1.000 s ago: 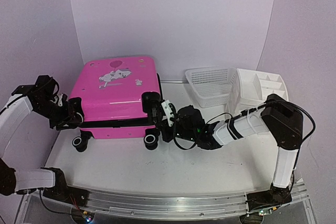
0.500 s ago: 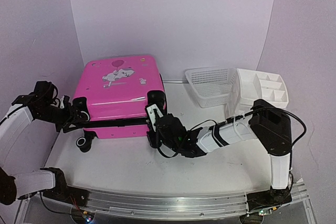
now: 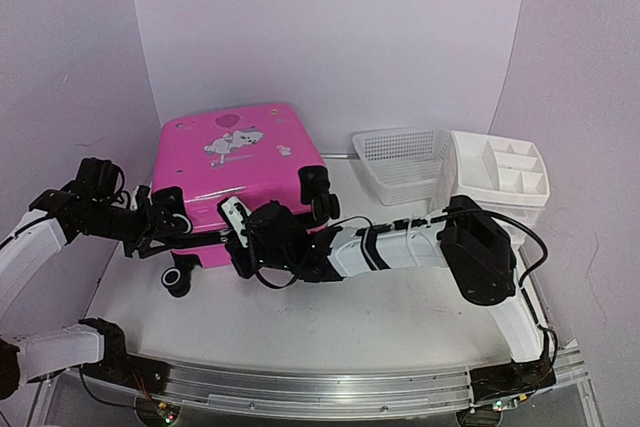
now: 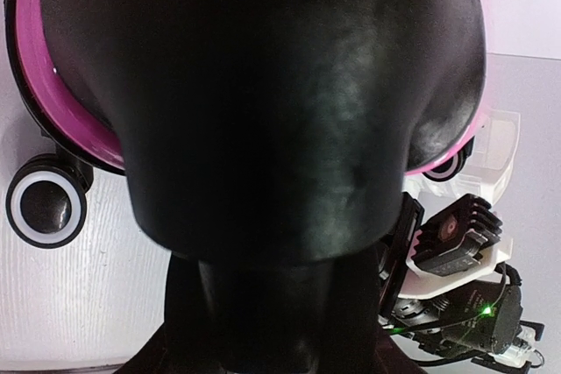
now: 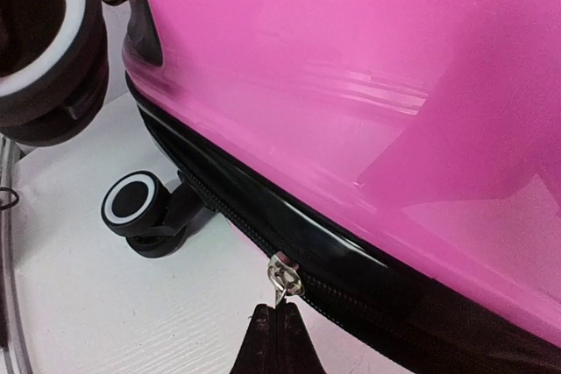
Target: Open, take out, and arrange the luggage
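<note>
Luggage, pink, left of centre on the table: zipper pull is being pinched by closed fingers of the right gripper (left gripper at its wheeled corner, fingers about half open).

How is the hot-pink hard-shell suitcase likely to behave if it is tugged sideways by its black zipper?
The hot-pink hard-shell suitcase lies flat, its black wheels turned on their sides, so it would probably slide or pivot rather than roll. The glossy shell looks stiff and is likely slippery to pinch.
</note>
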{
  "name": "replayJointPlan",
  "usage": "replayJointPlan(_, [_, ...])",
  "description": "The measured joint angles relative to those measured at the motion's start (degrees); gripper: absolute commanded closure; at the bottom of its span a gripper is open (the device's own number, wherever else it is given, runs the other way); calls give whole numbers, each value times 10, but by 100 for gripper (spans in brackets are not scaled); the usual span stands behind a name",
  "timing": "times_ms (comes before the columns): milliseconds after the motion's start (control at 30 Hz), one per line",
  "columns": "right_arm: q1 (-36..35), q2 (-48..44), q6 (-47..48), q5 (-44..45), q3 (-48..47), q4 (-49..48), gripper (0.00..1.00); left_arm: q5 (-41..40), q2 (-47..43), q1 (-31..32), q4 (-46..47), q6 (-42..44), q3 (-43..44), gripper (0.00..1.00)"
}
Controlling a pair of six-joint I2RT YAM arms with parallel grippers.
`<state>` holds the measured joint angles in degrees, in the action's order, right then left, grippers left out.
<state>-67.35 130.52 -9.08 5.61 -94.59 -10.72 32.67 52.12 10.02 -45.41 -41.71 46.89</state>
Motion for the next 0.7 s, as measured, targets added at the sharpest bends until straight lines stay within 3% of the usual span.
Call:
replayJointPlan(200, [31,0,-23,-108,-22,42,100,-39,-24,70,20,-64,-11,73])
replayJointPlan(400, [64,17,-14,-225,-103,143,100,-89,-24,130,43,-114,-17,73])
replayJointPlan(567, [83,36,12,-284,-171,232,100,-144,-5,179,61,-139,-15,72])
replayJointPlan(700, [90,38,19,-298,-180,249,100,-152,12,188,80,-145,-11,72])
